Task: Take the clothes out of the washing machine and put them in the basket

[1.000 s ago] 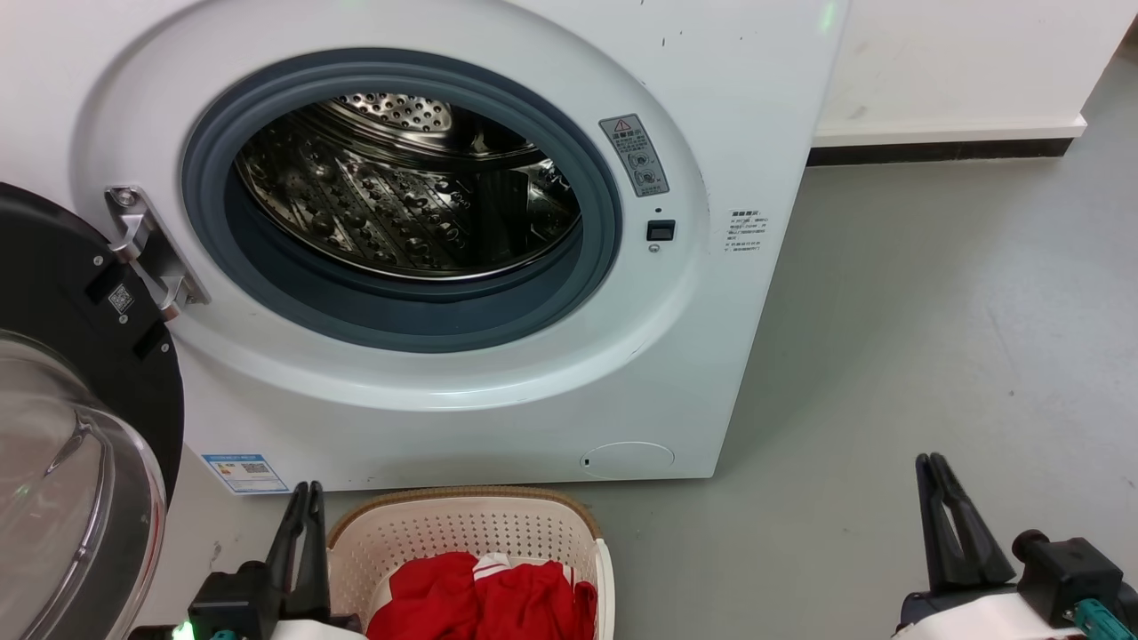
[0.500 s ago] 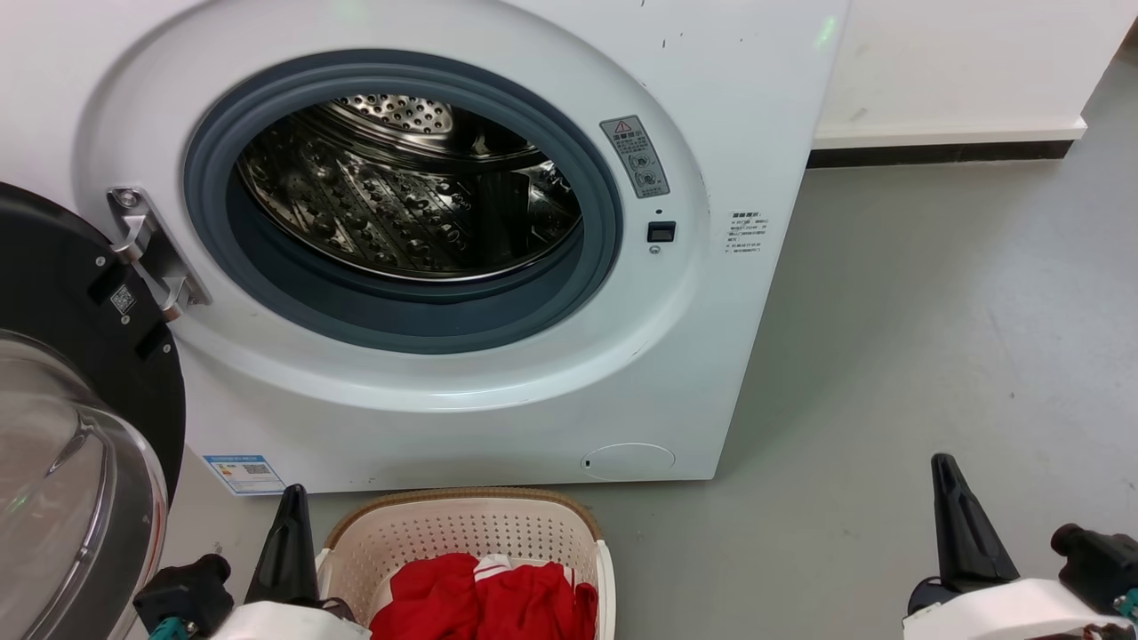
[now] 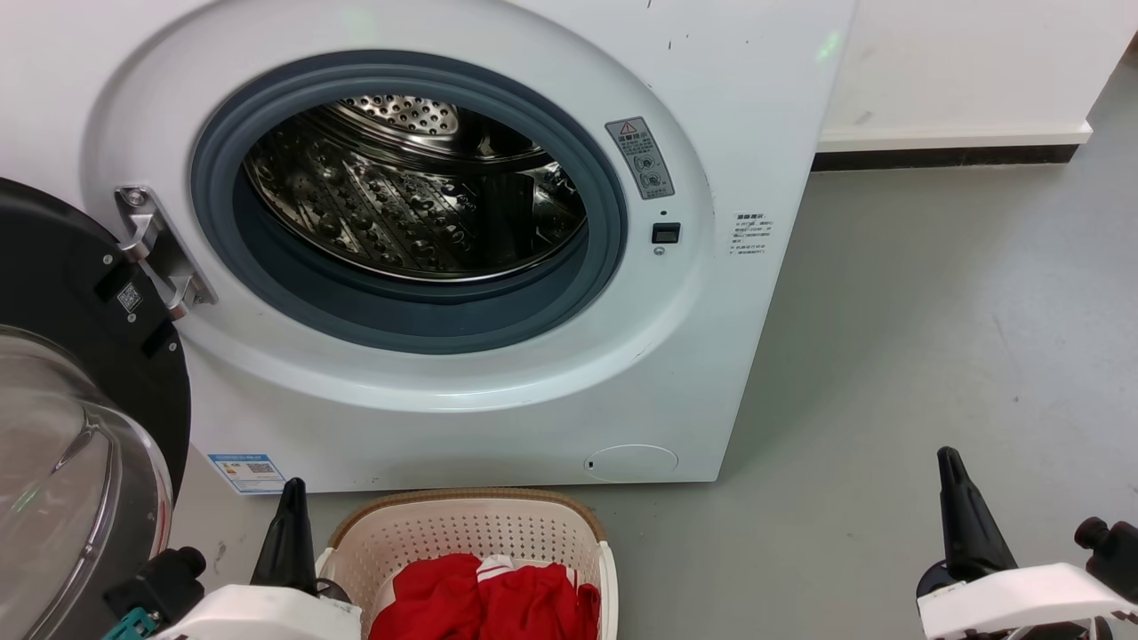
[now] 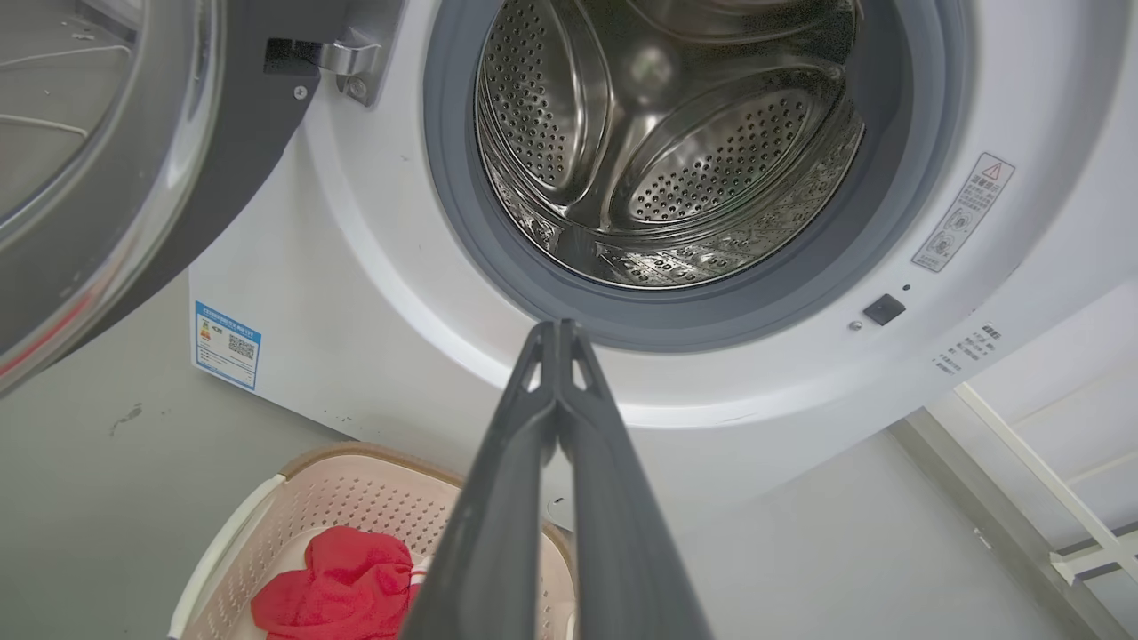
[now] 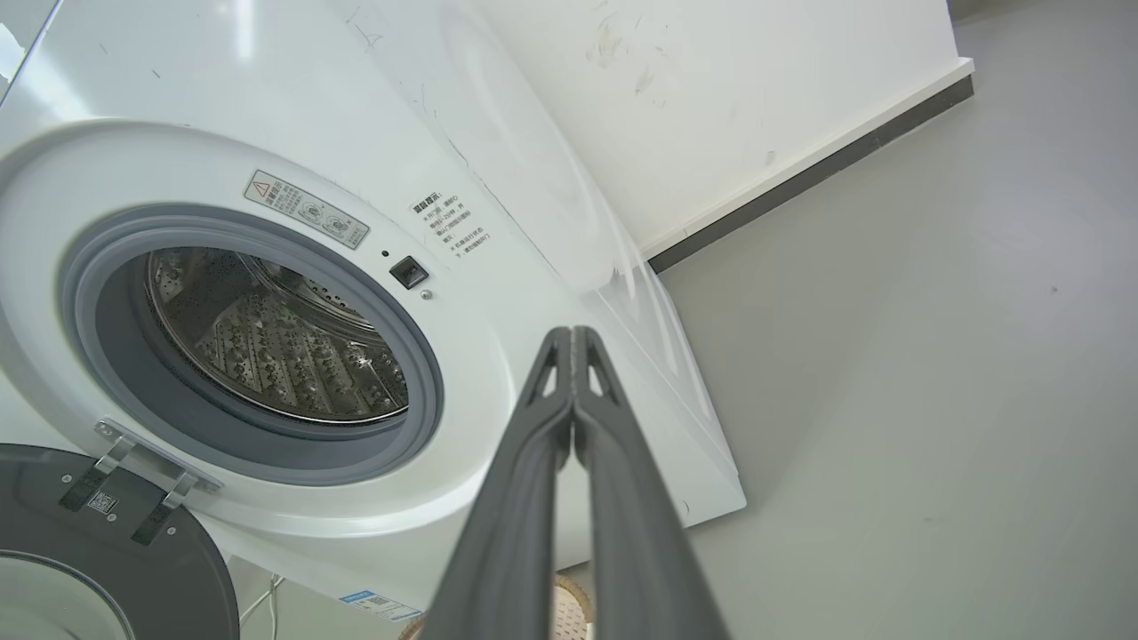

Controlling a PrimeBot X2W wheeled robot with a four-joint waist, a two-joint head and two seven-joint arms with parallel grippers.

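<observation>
Before 1 white front-loading washing machine (image 3: 498, 391), 1 cream perforated plastic basket (image 3: 462, 494) holding 1 heap of red fabric clothes (image 3: 507, 600); left tool (image 4: 556, 324), right tool (image 5: 572, 331), both closed.

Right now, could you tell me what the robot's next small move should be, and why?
Probably just draw the left hand and right hand back to rest: both are shut on nothing, the washing machine's drum looks empty, and the clothes lie in the basket.
</observation>
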